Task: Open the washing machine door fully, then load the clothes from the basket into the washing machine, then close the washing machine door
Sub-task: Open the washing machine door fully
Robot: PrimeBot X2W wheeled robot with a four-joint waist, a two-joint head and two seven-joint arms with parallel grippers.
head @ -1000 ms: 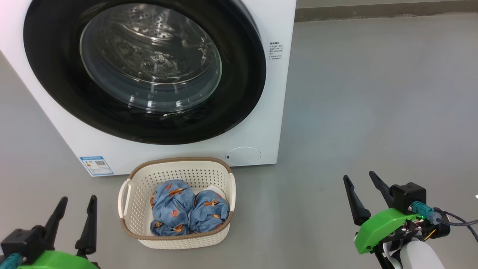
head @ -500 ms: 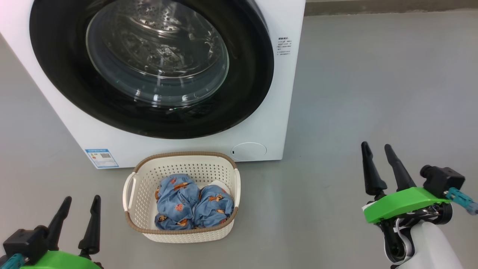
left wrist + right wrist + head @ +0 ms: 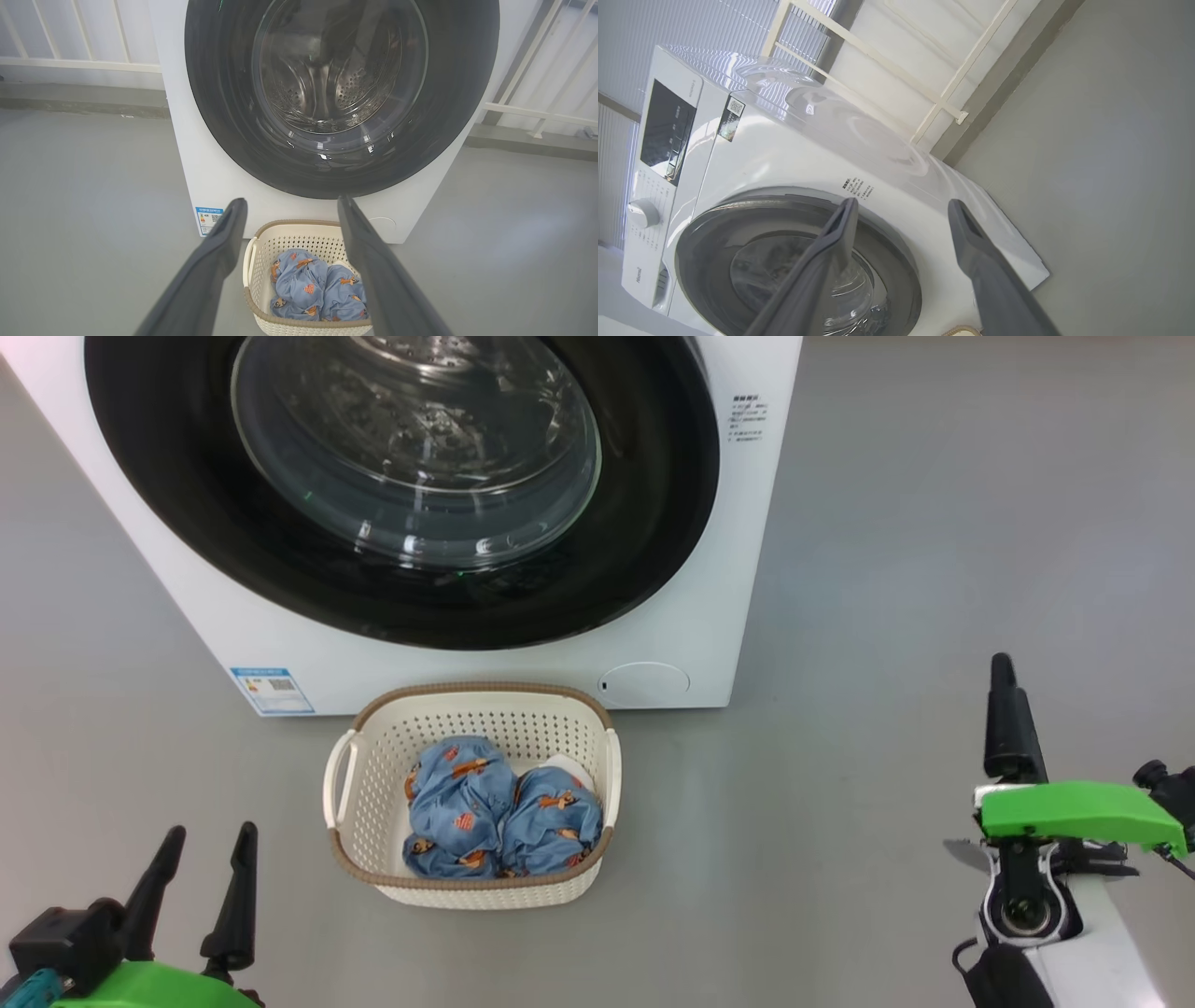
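While the door (image 3: pixel 653 523) sits shut above the basket (image 3: pixel 373 784) of clothes (image 3: pixel 504 807), my right claw (image 3: pixel 1006 677) hangs spread and empty off to its right; I should hook the rim's edge squarely, then swing wide.

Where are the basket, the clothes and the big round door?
basket (image 3: pixel 481 688), head view, brown back rim.
clothes (image 3: pixel 462 793), head view, left blue bundle.
washing machine door (image 3: pixel 653 523), head view, black rim's right side.

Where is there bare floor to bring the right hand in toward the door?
Bare: the grey floor between the washing machine, the basket and the right hand; also the floor between the basket's left side and the left hand. Crowded: the basket sits close below the door.
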